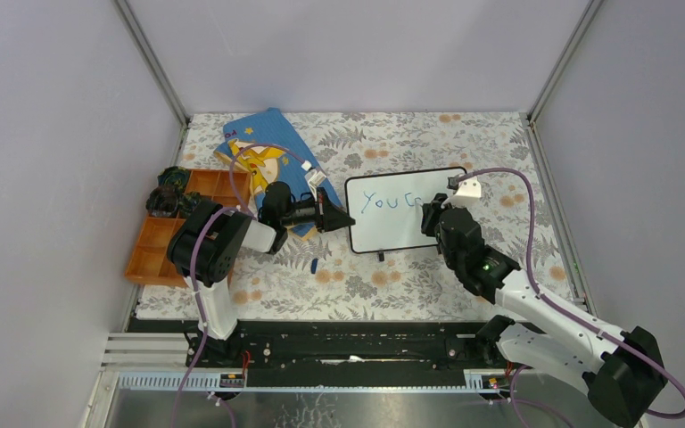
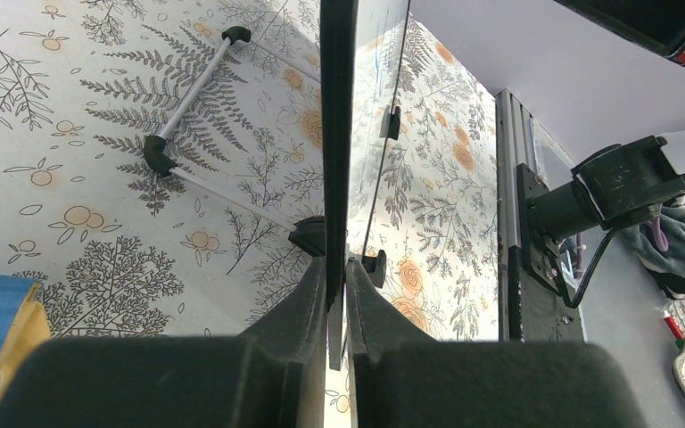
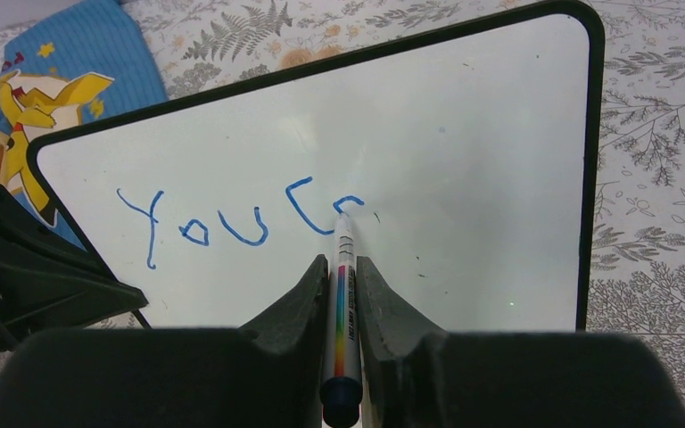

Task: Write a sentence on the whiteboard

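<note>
Left gripper (image 1: 343, 218) grips whiteboard (image 1: 406, 230); tray (image 1: 154, 259) holds dark items (image 1: 167, 201)

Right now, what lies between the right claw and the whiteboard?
Only a marker: the right claw is shut on it, and its tip touches the whiteboard. The right wrist view shows this.

The whiteboard (image 1: 401, 227) sits on the desk (image 1: 392, 285) between both arms. The left jaws pinch its left edge. The right jaws hold a marker (image 3: 342, 294), its tip on the board at the right end of the sentence (image 3: 232, 223). A blue cartoon-print towel lies behind the left jaws, and a compartment tray (image 1: 156, 254) lies left of them.
</note>
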